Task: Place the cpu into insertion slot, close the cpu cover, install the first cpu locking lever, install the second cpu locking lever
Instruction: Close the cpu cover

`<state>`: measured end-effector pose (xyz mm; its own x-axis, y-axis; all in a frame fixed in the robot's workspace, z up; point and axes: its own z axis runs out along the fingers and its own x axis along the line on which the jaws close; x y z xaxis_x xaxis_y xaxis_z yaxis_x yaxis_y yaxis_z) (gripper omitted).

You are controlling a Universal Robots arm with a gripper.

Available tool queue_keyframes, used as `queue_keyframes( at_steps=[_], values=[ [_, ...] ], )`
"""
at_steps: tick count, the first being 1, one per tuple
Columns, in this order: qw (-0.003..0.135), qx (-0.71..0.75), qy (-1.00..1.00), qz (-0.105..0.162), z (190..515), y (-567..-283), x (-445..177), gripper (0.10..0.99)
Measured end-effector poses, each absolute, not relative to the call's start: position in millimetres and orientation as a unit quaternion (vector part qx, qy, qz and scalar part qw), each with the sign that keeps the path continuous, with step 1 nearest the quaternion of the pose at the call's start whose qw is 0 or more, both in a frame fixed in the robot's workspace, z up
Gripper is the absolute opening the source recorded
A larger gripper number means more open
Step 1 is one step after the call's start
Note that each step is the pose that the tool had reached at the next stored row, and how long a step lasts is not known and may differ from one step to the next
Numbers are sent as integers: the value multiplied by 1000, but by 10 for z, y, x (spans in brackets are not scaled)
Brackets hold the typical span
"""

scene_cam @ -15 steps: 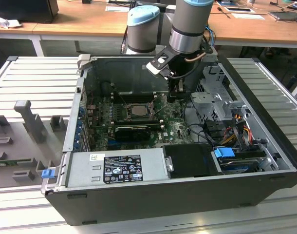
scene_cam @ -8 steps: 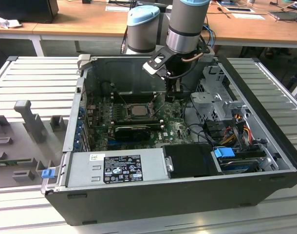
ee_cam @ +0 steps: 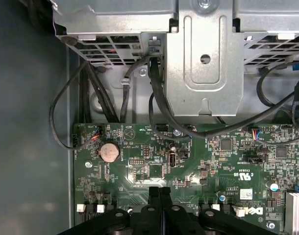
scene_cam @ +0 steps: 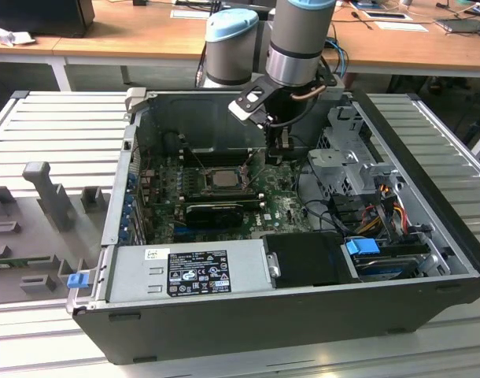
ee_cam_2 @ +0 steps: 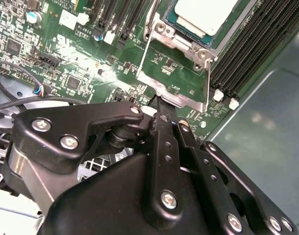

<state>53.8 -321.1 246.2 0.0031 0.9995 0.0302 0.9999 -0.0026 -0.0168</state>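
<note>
Swinging the cpu cover (ee_cam_2: 145, 55) shut calls for a square, steady push from the clenched, empty fingers (ee_cam_2: 162, 133) at its free edge, at two o'clock of the cpu (scene_cam: 222, 178), seated in the insertion slot (ee_cam_2: 186, 38), in the exterior view.

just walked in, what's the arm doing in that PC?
The robot's tool is inside the open computer case. The tan-silver square cpu already sits in the dark-rimmed insertion slot. The dark-silver metal-frame cpu cover lies flipped open over the green circuit board, and the tool's shut tip is at its outer edge.
</note>
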Motion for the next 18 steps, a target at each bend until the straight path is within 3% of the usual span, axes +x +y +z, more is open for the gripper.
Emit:
queue_keyframes(
  at_steps=[18],
  values=[
    [17,-708,-706,-5,2462,-3211,482,106]
  ],
)
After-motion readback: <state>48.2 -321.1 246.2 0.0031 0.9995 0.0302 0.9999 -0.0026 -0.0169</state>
